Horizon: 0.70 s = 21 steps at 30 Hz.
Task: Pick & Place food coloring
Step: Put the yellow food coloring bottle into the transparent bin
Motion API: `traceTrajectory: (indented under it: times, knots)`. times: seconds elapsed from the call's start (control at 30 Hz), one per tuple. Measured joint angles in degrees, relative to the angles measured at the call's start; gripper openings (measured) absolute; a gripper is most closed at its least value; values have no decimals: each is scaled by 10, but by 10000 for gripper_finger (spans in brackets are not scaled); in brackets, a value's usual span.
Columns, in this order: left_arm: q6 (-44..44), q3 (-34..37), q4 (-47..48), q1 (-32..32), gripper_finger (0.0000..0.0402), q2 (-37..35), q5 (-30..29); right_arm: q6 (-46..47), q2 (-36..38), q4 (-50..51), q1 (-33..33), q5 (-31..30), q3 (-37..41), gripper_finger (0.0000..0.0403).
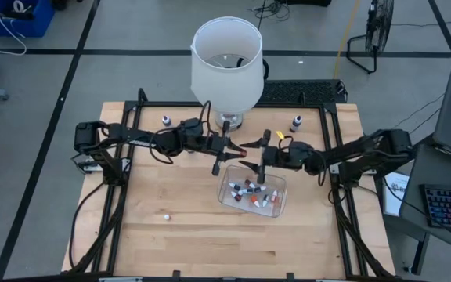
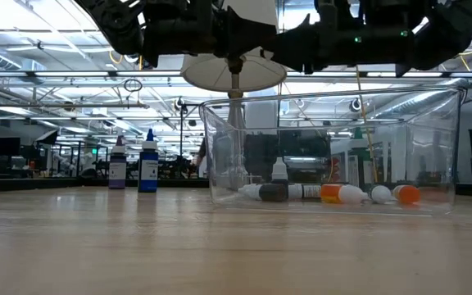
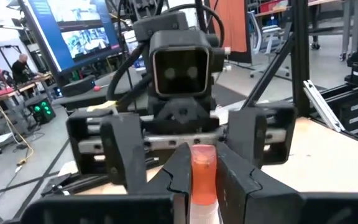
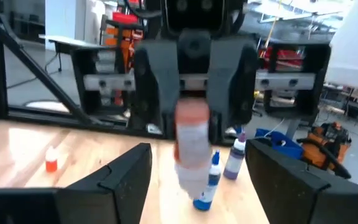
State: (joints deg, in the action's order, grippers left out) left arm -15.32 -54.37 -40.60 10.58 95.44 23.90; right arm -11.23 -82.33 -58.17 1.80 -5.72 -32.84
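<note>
My left gripper hovers level above the table's middle, shut on one small food coloring bottle with an orange-red part and a white part. My right gripper faces it from the right, open wide. In the right wrist view its fingers stand on either side of that bottle without touching it. Several more tiny bottles lie on their sides in the clear tub just below and nearer. A small white bottle sits alone on the table's near left. My left gripper pinches the bottle between its two fingers, which come level from the table's left. The orange-red part shows between the fingertips and the white part sticks out past them. The bottle is lifted clear of the table.
A big white lampshade on a stand rises just behind both grippers. Taller bottles stand at the far left and far right. The clear tub has upright walls. Bare wood lies on the near side and the left.
</note>
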Motion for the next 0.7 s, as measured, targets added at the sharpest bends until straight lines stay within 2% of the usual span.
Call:
traceTrajectory:
  times: [0.2,0.33,0.43,0.57,0.7]
  knots:
    - [-2,0,0,0,46,0,0,-4,-1,5,0,0,0,215]
    - [-2,0,0,0,46,0,0,-5,-1,6,0,-1,0,182]
    - [-2,0,0,0,46,0,0,-16,-1,14,0,-1,0,138]
    - [0,0,3,0,46,0,0,-34,-1,35,0,-2,0,39]
    - [9,0,7,0,46,1,0,-43,4,66,-5,-4,-1,37]
